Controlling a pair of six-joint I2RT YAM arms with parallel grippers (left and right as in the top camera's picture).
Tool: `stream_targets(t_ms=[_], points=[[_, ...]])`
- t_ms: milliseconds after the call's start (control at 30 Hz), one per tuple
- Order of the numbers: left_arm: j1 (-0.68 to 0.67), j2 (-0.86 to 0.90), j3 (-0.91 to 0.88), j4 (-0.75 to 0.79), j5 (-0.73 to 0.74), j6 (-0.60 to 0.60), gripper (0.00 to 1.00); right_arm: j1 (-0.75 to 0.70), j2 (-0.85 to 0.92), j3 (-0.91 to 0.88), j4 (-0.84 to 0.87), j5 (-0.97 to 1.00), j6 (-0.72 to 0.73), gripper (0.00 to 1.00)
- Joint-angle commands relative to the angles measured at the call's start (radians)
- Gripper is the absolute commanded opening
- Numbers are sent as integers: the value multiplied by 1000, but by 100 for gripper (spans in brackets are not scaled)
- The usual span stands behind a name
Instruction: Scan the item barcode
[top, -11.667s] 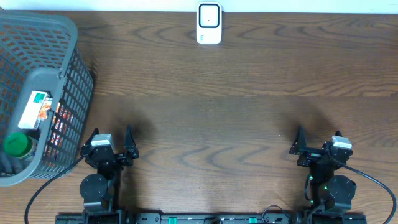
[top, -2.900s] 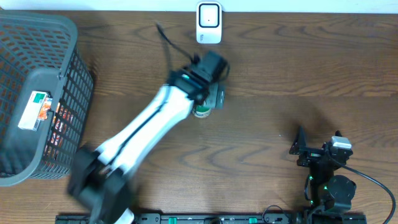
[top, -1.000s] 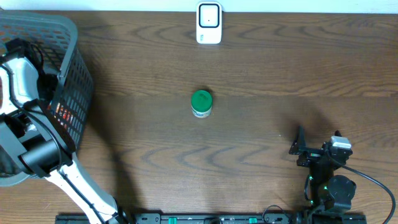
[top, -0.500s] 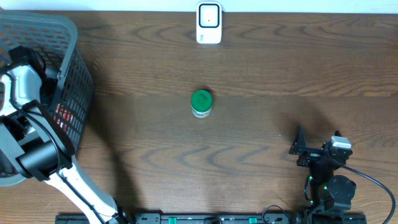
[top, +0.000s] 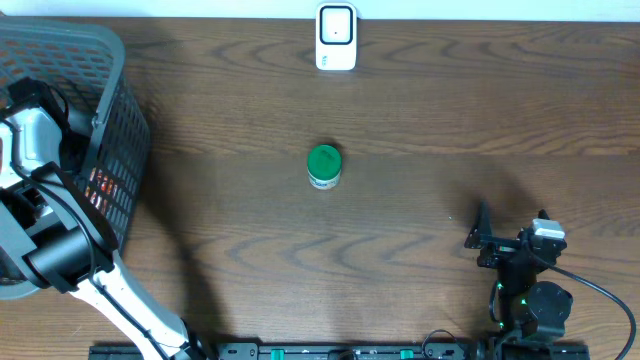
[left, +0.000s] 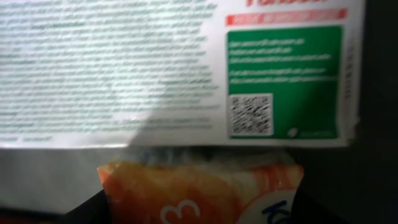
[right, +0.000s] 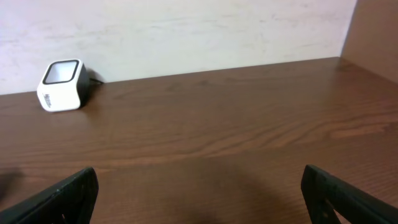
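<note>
At the near edge, the right arm (top: 528, 262) sits folded, its jaws wide open above the table (top: 420, 120). The left arm (top: 28, 150) reaches into the basket (top: 120, 140) at the left. Its jaws flank an orange packet (left: 199, 193) just beside a white box (left: 174, 68), but I cannot tell whether they grip it. A green-lidded jar (top: 324, 166) stands mid-table. The scanner (top: 336, 37) sits at the far edge.

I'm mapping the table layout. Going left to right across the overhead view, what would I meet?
Grey basket → green-lidded jar → right gripper, parked with its jaws wide apart.
</note>
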Motion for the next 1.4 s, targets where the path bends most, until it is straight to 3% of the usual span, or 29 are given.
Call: stream_targets(t_ms=[0, 233, 567, 633, 800, 833, 900, 1100, 1367], points=[[12, 32, -45, -62, -24, 29, 65, -6, -6, -4, 0, -1, -13, 99], [12, -110, -6, -170, -14, 51, 66, -6, -6, -4, 0, -1, -13, 99], [12, -658, 62, -211, -3, 65, 68, -6, -6, -4, 0, -1, -13, 99], [12, -785, 62, -213, 78, 66, 70, -6, -6, -4, 0, -1, -13, 99], [-27, -1002, 61, -220, 436, 66, 71, -6, -6, -4, 0, -1, -13, 99], [-69, -1051, 60, -220, 546, 66, 71, -6, -6, -4, 0, -1, -13, 99], [-136, -1093, 52, -219, 626, 64, 71, -6, -6, -4, 0, -1, -13, 99], [-413, -1129, -23, -224, 628, 67, 71, -6, -6, -4, 0, -1, -13, 99], [-750, -1030, -306, -145, 322, 65, 71, -6, -6, -4, 0, -1, -13, 99]])
